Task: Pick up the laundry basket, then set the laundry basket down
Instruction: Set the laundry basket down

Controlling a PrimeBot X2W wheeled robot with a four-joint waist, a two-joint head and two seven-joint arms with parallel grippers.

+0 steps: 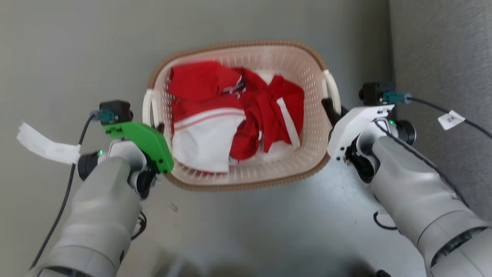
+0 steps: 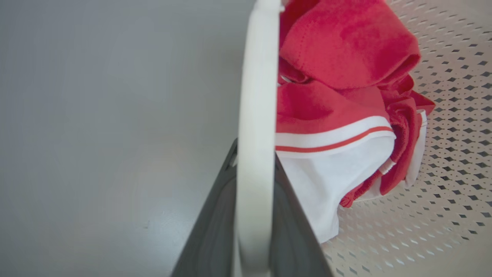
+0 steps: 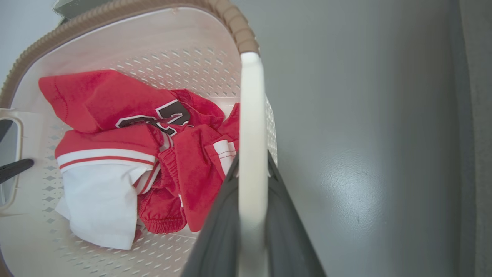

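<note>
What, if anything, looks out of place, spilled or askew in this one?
Nothing stands out. The clothes lie bunched inside the basket, none hanging over its rim. The left gripper is closed on the left handle and the right gripper on the right handle, one finger either side.
</note>
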